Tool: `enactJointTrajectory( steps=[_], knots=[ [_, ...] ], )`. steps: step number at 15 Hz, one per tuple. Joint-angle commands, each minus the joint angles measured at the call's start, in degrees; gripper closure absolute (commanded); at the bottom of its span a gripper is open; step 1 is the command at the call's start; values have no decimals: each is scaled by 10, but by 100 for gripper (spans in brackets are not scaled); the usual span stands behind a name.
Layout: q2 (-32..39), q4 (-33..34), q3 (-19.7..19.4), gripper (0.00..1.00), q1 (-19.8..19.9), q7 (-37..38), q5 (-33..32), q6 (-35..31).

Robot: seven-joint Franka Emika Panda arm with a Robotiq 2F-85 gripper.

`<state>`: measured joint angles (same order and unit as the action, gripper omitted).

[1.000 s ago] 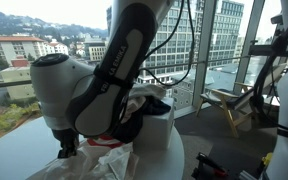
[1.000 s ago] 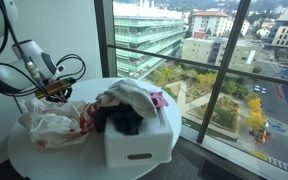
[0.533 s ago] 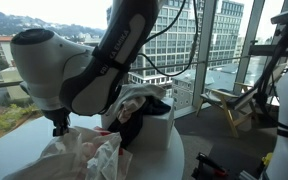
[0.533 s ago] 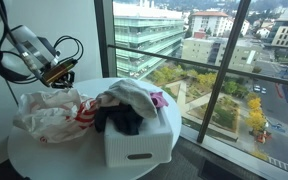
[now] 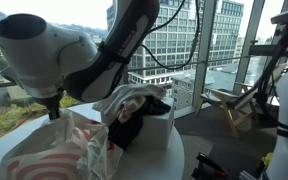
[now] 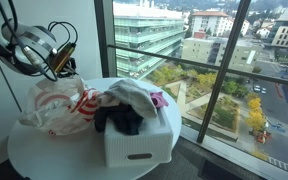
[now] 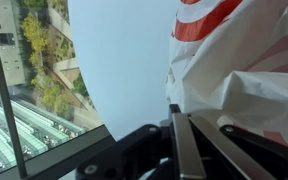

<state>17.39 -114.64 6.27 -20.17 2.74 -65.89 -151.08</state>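
My gripper [image 6: 63, 72] is shut on the top of a white plastic bag with red stripes [image 6: 56, 106] and pulls its top up, its bottom still on the round white table [image 6: 44, 158]. The bag sits below the gripper in both exterior views, stretched and bulging [image 5: 54, 150]. In the wrist view the shut fingers [image 7: 189, 125] pinch the bag's film [image 7: 239, 60]. Right beside the bag stands a white basket [image 6: 136, 143] piled with clothes: a white garment [image 6: 134, 95], dark cloth [image 6: 119, 120] and a bit of pink [image 6: 158, 99].
The table stands against a large window [image 6: 204, 60] with buildings and trees far below. A wall [image 6: 4, 120] is behind the table. A wooden chair [image 5: 227, 105] and other equipment [image 5: 284, 90] stand on the floor beyond the basket [image 5: 149, 125].
The gripper has risen with the bag in it. The bag has been pulled up from a slump on the table and now stands taller.
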Motion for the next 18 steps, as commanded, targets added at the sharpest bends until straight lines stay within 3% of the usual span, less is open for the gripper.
enactJointTrajectory(
  steps=[1, 6, 9, 10, 11, 15, 16, 18],
  knots=[
    [-3, 18, -20, 100, -10, -1, -104, 7],
    [8, 46, -31, 100, -10, 101, -282, -2],
    [14, 40, -25, 100, -4, 149, -307, 2],
    [13, 35, -24, 74, -4, 151, -296, 10],
    [14, 33, -23, 73, -3, 155, -291, 12],
    [7, 32, -22, 44, -5, 158, -278, 31],
    [2, 30, 14, 37, 26, 145, -245, 45],
    [-8, 22, 31, 21, 36, 110, -154, 65]
  ],
)
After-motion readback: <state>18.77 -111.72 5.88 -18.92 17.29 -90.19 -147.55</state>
